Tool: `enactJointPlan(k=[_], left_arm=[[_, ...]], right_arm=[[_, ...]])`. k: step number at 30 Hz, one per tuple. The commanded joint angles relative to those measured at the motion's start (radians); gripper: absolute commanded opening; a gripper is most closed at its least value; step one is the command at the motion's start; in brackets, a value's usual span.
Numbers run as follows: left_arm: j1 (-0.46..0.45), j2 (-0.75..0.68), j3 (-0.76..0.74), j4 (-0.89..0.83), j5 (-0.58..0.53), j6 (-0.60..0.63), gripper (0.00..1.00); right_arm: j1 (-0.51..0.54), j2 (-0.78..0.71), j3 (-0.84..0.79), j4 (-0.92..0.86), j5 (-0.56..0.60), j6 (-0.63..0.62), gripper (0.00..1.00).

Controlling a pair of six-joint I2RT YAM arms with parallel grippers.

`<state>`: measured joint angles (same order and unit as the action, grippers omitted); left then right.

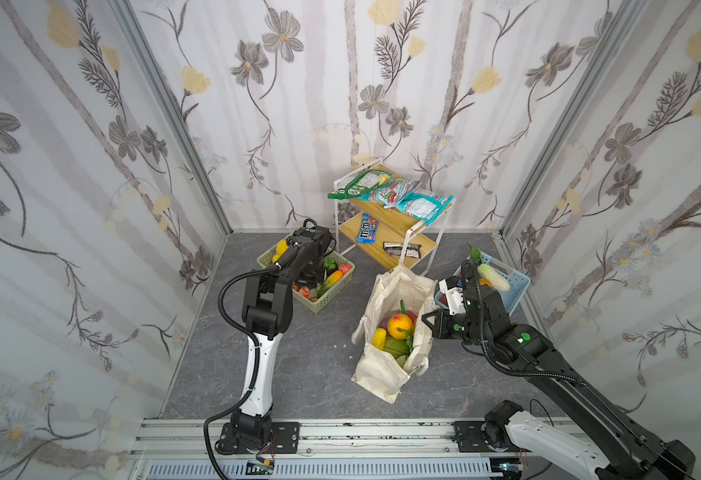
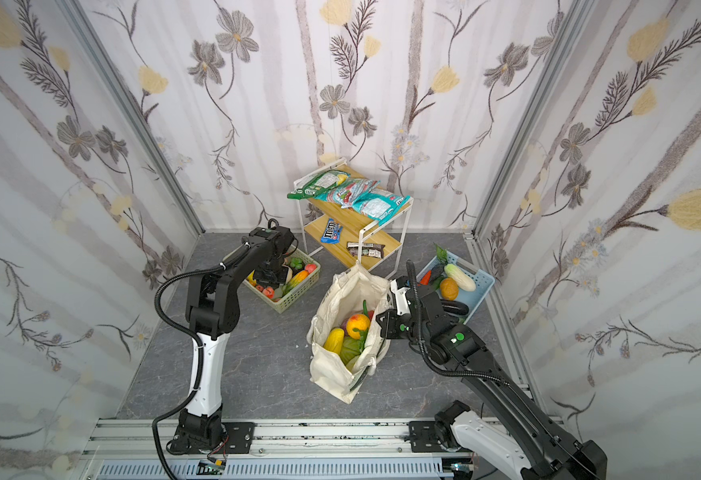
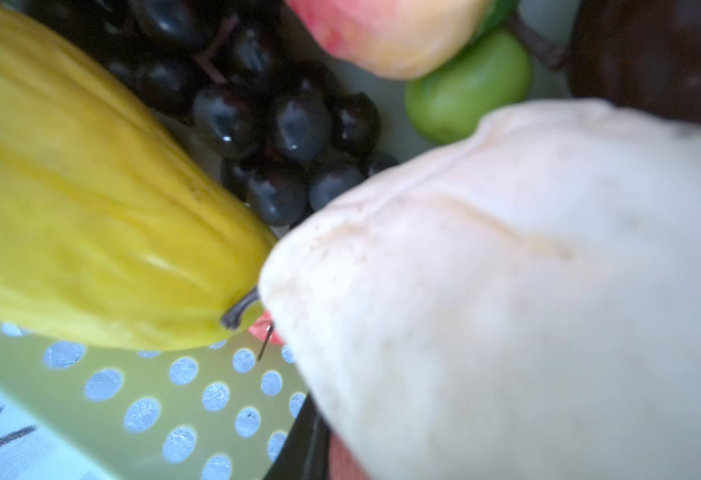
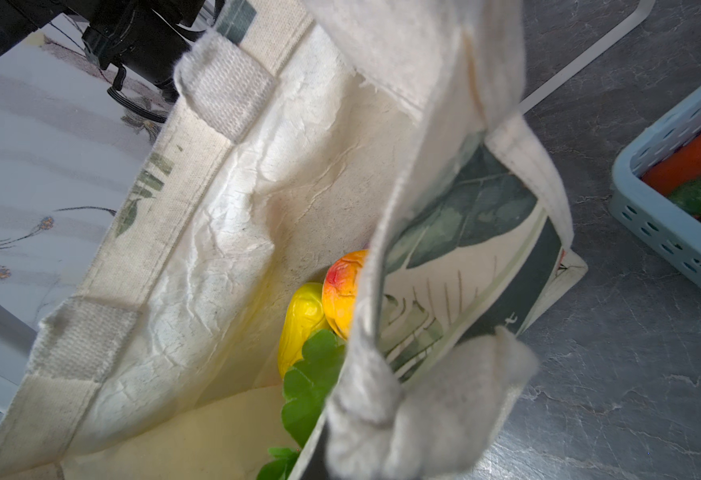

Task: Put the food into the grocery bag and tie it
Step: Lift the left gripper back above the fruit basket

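The grocery bag (image 1: 382, 374) stands open mid-floor, with food inside: an orange-yellow fruit (image 1: 399, 325), yellow corn (image 1: 378, 338) and a green cabbage (image 1: 394, 347). My right gripper (image 1: 428, 321) is shut on the bag's right rim at its thick white handle (image 4: 423, 399), holding that side up. The handle hides its fingers in the right wrist view. My left gripper (image 2: 273, 274) is down in the pale green basket (image 1: 328, 301). It is shut on a cream-white toy vegetable (image 3: 507, 291), with one dark finger (image 3: 303, 440) against its side. A yellow ribbed fruit (image 3: 91, 208) and dark grapes (image 3: 278, 124) lie beside it.
A light blue basket (image 1: 519, 286) at the right wall holds a white cabbage (image 1: 493, 277) and other vegetables. A two-tier wooden shelf (image 1: 398, 224) with snack packets and candy bars stands at the back, just behind the bag. Walls close in on three sides.
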<state>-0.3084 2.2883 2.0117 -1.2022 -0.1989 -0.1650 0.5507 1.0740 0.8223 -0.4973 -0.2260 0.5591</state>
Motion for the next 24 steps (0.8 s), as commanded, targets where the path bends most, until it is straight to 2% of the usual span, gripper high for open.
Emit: enactJointPlan(k=[1, 12, 19, 24], left_arm=[[0.001, -0.027, 0.011, -0.018, -0.016, -0.003, 0.22], [0.002, -0.099, 0.051, -0.002, 0.024, -0.012, 0.22], [0.003, -0.18, 0.047, 0.039, 0.125, -0.037, 0.24], [0.002, -0.267, 0.025, 0.091, 0.25, -0.068, 0.24]], right_arm=[[0.002, 0.001, -0.001, 0.002, 0.008, 0.0, 0.08], [0.002, -0.006, -0.002, 0.0, 0.01, 0.003, 0.08], [0.001, -0.005, -0.003, 0.0, 0.011, 0.005, 0.08], [0.001, -0.001, -0.002, 0.002, 0.01, 0.005, 0.09]])
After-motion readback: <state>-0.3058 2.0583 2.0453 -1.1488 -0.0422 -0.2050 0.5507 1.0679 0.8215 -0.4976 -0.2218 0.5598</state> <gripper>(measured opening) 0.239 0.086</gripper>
